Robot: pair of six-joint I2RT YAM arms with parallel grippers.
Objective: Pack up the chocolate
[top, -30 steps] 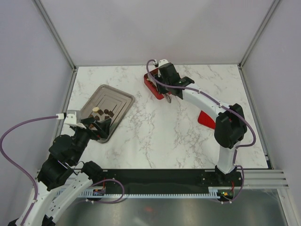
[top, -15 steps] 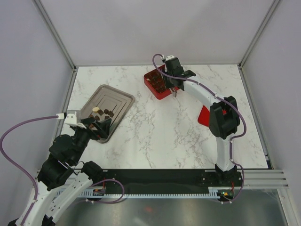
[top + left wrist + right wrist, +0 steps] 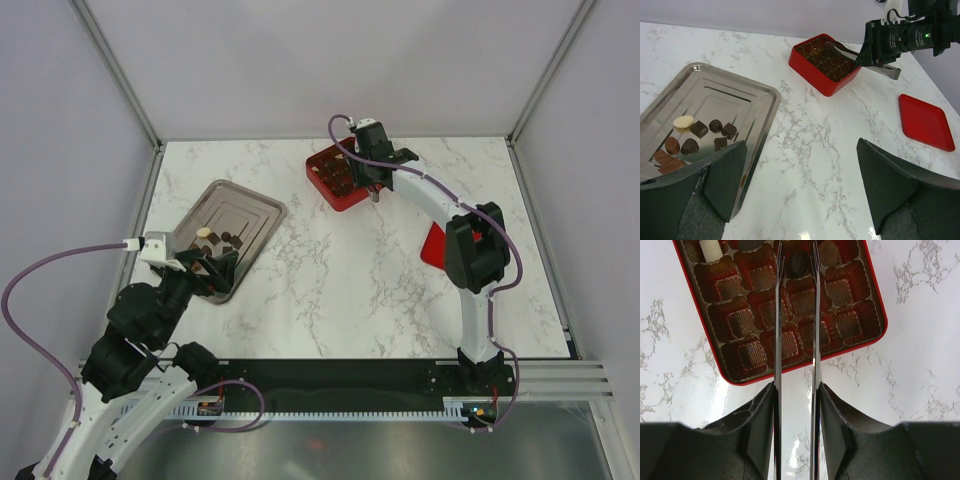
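Note:
Several chocolates (image 3: 699, 128), mostly dark brown with one cream piece (image 3: 683, 121), lie on the steel tray (image 3: 730, 95) at the left. My right gripper (image 3: 796, 390) is shut on metal tongs (image 3: 777, 340), whose arms reach over the red gridded box (image 3: 752, 355). A dark chocolate (image 3: 799, 262) sits between the tong tips in a far compartment; I cannot tell whether it is gripped. A cream piece (image 3: 711, 247) and another dark piece (image 3: 829, 252) lie in that far row. My left gripper (image 3: 801, 150) is open and empty beside the tray's near right edge.
The red box (image 3: 335, 180) stands at the back centre, the tray (image 3: 235, 205) at the left. A flat red lid (image 3: 437, 250) lies at the right, also in the left wrist view (image 3: 925, 122). Frame posts and walls bound the table.
My right gripper with the tongs has shifted right and back, uncovering most of the red box. The left arm has hardly moved.

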